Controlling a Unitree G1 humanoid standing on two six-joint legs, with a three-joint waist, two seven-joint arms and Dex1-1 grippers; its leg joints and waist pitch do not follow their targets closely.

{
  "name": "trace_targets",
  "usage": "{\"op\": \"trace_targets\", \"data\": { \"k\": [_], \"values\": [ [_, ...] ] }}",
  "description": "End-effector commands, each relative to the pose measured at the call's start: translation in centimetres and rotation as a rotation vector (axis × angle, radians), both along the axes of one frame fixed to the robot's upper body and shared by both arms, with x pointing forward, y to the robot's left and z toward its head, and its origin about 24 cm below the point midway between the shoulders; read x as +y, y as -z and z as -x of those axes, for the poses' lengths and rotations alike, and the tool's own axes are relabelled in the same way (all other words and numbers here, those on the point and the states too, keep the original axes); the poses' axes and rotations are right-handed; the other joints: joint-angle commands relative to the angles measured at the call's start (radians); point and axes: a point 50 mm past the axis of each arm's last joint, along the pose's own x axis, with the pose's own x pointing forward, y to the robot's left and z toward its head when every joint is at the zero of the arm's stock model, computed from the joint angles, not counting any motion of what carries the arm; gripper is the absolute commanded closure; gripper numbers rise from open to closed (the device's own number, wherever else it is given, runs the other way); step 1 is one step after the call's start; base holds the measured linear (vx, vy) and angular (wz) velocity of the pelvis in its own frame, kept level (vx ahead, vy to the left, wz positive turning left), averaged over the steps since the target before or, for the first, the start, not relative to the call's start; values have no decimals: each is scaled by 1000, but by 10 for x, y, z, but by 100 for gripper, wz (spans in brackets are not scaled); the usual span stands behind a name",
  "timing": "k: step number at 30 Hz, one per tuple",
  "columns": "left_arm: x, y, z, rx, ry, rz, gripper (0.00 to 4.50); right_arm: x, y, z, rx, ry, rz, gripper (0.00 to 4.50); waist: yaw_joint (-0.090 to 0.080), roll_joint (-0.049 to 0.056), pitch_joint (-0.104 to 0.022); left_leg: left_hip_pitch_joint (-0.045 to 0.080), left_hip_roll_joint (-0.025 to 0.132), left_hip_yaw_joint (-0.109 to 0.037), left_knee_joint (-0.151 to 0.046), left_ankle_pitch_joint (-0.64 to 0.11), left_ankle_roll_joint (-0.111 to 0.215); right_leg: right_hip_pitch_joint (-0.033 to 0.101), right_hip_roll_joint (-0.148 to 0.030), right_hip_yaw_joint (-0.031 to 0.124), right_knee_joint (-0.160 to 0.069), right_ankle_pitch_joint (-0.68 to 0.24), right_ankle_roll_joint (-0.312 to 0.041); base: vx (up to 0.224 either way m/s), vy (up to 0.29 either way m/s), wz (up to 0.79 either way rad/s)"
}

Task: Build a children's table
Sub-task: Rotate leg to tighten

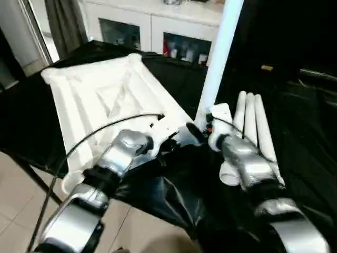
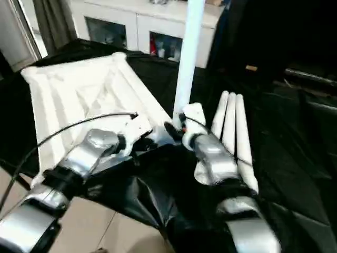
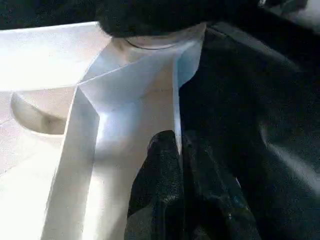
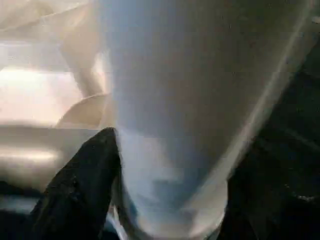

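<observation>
The black-draped surface [image 1: 295, 153] fills most of the frame. On it, left of centre, the top [image 1: 100, 100] lies ribs up. One leg [image 1: 218, 58] stands upright at the top's near right corner, rising out of the frame's upper edge. Three legs [image 1: 253, 132] lie side by side at right of centre, loose. So, by my reading, one leg is going in and three remain. The right gripper [image 1: 202, 129] is clamped on the standing leg's base. The left gripper [image 3: 177, 165] pinches the top's edge wall.
</observation>
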Motion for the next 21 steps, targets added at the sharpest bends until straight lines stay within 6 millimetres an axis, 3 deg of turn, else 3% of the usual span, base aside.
{"op": "trace_targets", "data": {
  "k": [1,4,9,12,17,21],
  "values": [
    [1,-4,11,7,137,43,450,-8,-5,7,-23,-133,74,100,2,4,-70,-4,19,2,-67,-165,50,61,-65,51,-73,-202,-177,0,0,0],
    [7,-7,26,52,290,87,450,-16,-7,20,-19,-301,124,100,4,7,-69,-4,23,1,-67,-176,51,61,-67,54,-69,-196,-186,0,0,0],
    [12,-10,28,54,307,83,450,-21,-9,29,6,-398,126,100,2,8,-65,5,24,3,-69,-202,45,57,-63,54,-73,-220,-199,0,0,0],
    [20,-11,29,53,311,69,450,-25,-12,37,24,-481,132,100,2,7,-65,1,21,3,-68,-199,45,58,-63,54,-73,-227,-195,0,0,0],
    [26,-11,32,61,313,60,450,-26,-12,40,36,-519,140,100,3,4,-65,0,22,1,-68,-194,44,58,-65,54,-76,-262,-177,0,0,0],
    [27,-11,33,63,312,60,450,-25,-11,40,40,-524,146,136,3,3,-65,-2,22,0,-68,-184,43,58,-64,53,-73,-251,-180,0,0,0]
  ]
}}
